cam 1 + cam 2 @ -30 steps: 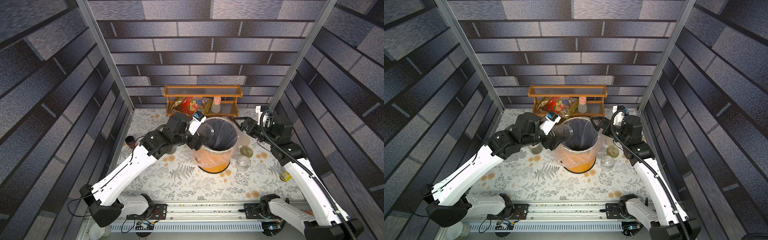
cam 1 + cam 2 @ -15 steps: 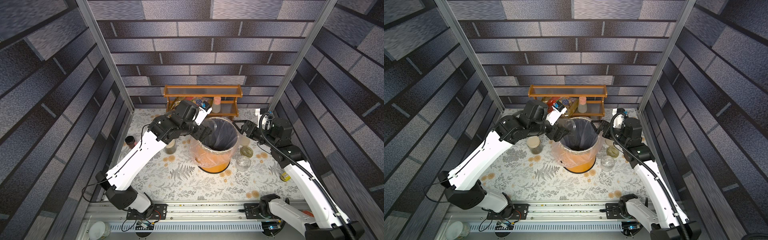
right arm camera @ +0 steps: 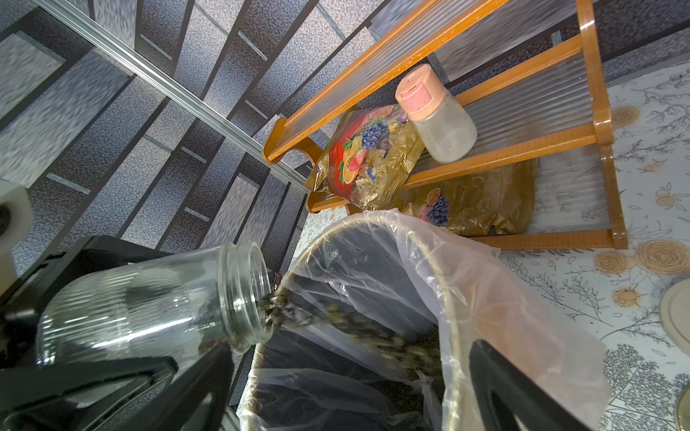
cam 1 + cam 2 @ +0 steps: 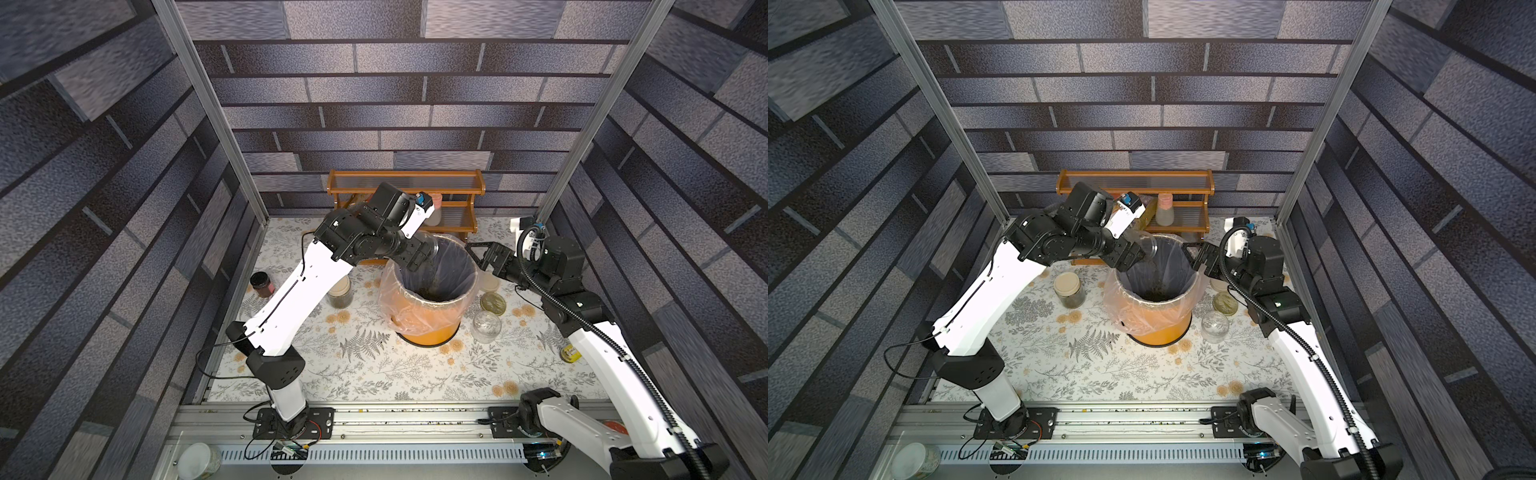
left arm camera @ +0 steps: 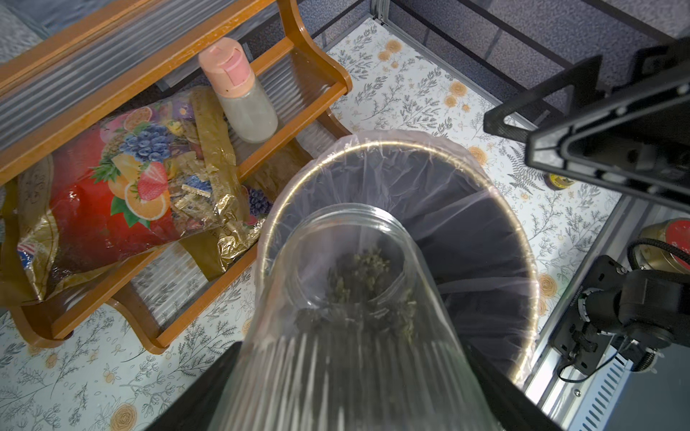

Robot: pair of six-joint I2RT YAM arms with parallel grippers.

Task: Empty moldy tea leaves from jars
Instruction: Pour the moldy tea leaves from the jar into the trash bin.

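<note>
My left gripper [image 4: 419, 254] [image 4: 1126, 253] [image 5: 351, 392] is shut on a clear ribbed glass jar [image 5: 347, 317] [image 3: 149, 306] [image 4: 1148, 247] with no lid. The jar is tipped mouth-down over the far left rim of the orange bin [image 4: 428, 328] [image 4: 1158, 328]. Dark tea leaves [image 3: 336, 321] [image 5: 369, 276] slide out of its mouth into the bin's plastic liner [image 3: 466, 280], and more lie at the bottom [image 4: 432, 291]. At the bin's right rim my right gripper [image 4: 478, 253] [image 4: 1190, 253] [image 3: 336, 373] stands open and holds nothing.
A lidded jar with tea [image 4: 340, 291] stands left of the bin. Right of it are an empty glass jar [image 4: 486, 326], a greenish round piece [image 4: 493, 302] and a cream lid [image 4: 490, 282]. A wooden shelf [image 4: 405, 187] stands behind, a dark jar [image 4: 262, 284] far left, a yellow bottle [image 4: 570, 353] right.
My left arm has lifted and swung towards the back, bringing the jar up over the bin's rim and tipping it; leaves now pour out. The right gripper has barely moved.
</note>
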